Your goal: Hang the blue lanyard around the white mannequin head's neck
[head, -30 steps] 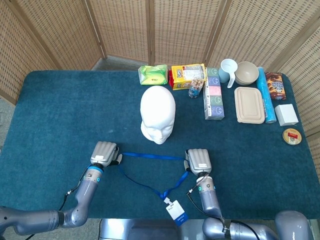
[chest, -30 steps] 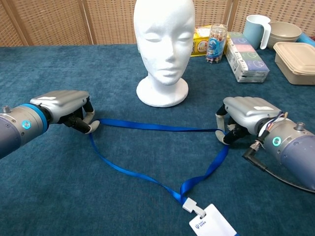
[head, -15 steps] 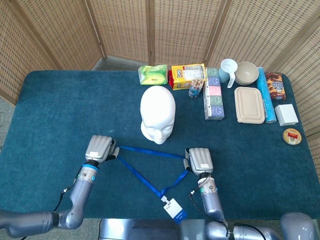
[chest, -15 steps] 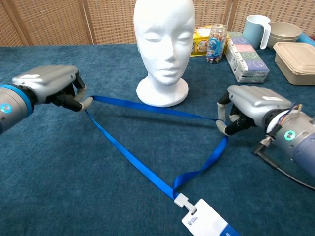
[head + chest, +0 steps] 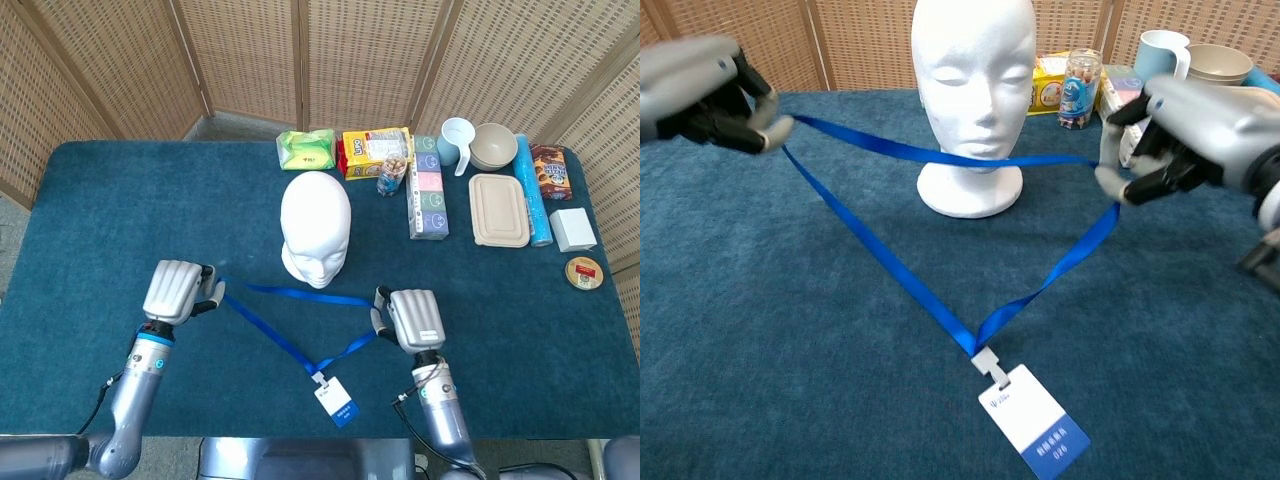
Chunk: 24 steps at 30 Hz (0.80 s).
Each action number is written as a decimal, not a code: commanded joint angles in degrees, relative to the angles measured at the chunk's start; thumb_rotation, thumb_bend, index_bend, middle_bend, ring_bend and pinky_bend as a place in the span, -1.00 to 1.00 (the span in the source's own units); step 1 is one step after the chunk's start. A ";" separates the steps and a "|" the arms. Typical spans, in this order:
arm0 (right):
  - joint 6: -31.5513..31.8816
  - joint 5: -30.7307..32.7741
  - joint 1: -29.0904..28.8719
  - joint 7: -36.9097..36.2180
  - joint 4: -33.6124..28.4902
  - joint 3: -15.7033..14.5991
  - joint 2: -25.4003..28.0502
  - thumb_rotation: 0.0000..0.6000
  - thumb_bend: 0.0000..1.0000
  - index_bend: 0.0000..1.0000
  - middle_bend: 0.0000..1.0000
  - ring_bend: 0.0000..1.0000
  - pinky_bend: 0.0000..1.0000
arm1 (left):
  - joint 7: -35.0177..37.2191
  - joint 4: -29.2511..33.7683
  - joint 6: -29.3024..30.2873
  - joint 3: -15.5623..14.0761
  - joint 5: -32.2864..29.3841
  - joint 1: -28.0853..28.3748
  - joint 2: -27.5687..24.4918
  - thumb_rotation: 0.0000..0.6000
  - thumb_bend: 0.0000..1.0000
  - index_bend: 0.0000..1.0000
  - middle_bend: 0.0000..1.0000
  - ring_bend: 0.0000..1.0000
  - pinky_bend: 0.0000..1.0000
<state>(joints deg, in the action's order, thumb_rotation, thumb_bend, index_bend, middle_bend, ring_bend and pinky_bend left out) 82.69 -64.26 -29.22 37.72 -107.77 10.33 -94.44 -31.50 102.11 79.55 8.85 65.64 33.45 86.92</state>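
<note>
In the head view, the left robot hand [image 5: 178, 291] and the right robot hand [image 5: 412, 319] each pinch the blue lanyard [image 5: 295, 296], stretching its loop open just in front of the white mannequin head [image 5: 315, 229] on the table [image 5: 110, 210]. The step in hand is lifting the opened loop; next it must rise above the crown.

In the chest view, the strap crosses the neck's front, and its badge [image 5: 1032, 431] hangs low, tilted.
</note>
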 commanded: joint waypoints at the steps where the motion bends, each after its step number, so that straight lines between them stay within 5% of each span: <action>1: 0.80 -3.07 1.00 -2.68 -5.28 1.02 4.36 0.80 0.08 0.28 0.93 1.00 1.00 | 1.87 5.16 1.22 1.17 2.75 -1.00 -4.07 0.39 -0.05 0.61 1.00 1.00 1.00; 11: -0.88 -4.44 0.45 -5.24 -14.51 5.26 11.86 0.80 0.08 0.28 0.94 1.00 1.00 | 0.29 12.79 0.70 5.30 4.79 0.33 -10.20 0.39 -0.05 0.61 1.00 1.00 1.00; 24: -5.75 4.18 -6.23 -3.48 -20.23 13.79 15.63 0.81 0.08 0.29 0.94 1.00 1.00 | -4.21 18.41 -4.52 13.94 -4.29 7.58 -13.71 0.38 -0.05 0.61 1.00 1.00 1.00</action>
<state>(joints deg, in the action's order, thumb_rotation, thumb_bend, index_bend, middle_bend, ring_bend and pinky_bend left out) 77.86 -61.52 -34.09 34.01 -127.94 22.69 -79.03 -35.05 120.30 75.49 21.70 62.53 39.98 73.30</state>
